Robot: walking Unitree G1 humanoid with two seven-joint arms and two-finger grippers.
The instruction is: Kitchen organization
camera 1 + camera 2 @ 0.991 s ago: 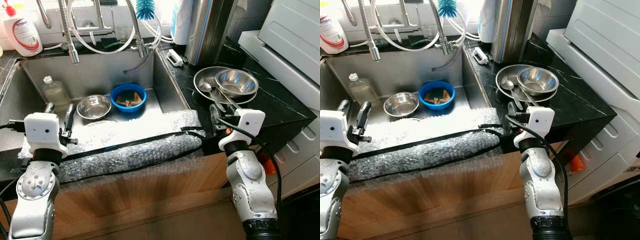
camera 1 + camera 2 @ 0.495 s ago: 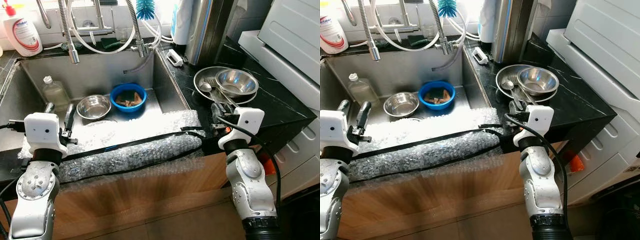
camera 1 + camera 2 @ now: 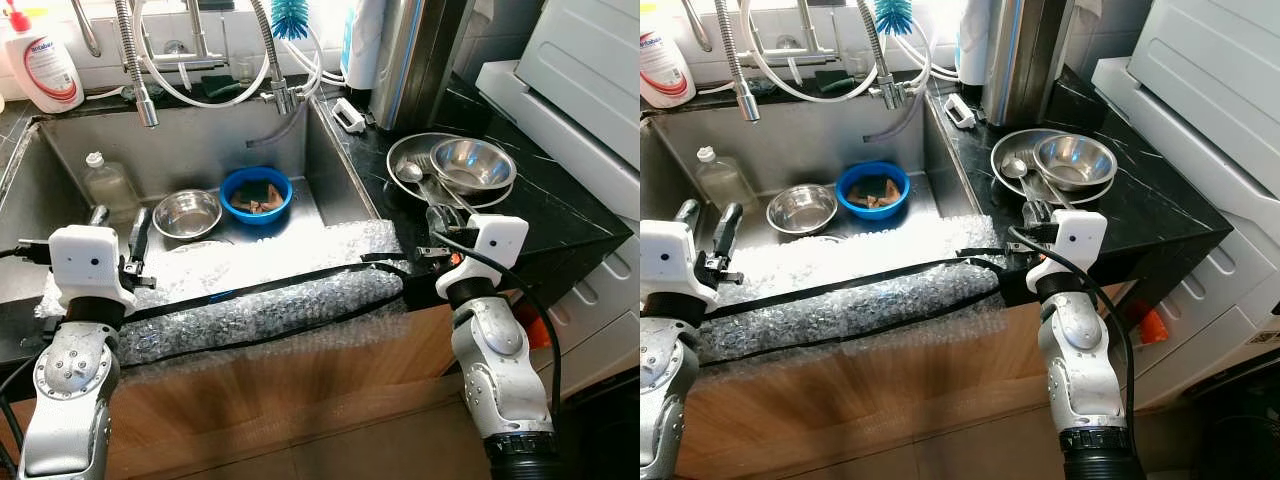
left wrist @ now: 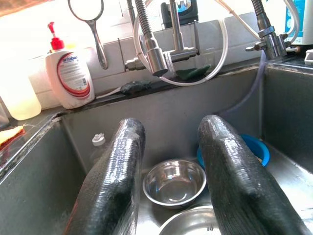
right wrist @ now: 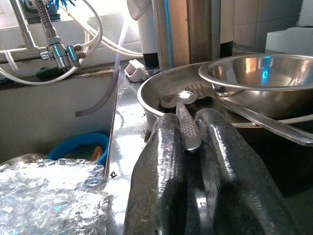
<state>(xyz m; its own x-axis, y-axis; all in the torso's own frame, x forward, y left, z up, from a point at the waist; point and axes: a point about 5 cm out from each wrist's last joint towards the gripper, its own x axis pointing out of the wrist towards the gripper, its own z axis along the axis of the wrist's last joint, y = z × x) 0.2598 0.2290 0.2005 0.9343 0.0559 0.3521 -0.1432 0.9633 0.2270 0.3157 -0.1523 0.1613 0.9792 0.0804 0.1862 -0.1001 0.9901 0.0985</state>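
Right gripper on a spoon handle at the edge of the steel plate

The spoon [image 5: 187, 120] lies with its bowl inside the plate [image 3: 405, 152] on the black counter [image 3: 560, 215], its textured handle sticking out between the right gripper [image 5: 188, 142]'s fingers, which look closed on it. It is light, stiff metal, likely slippery, so the patterned handle is the sensible place to grip; lifting may rattle the steel bowl [image 3: 472, 163] and other cutlery sharing the plate. The left gripper [image 4: 171, 166] hangs over the sink [image 3: 200, 150] with its fingers apart, holding nothing. In the sink sit a small steel bowl [image 3: 187, 212], a blue bowl [image 3: 256, 194] and a plastic bottle [image 3: 107, 183]; bubble wrap [image 3: 270, 295] drapes the sink's front edge, and a soap bottle [image 3: 42, 62] stands behind.
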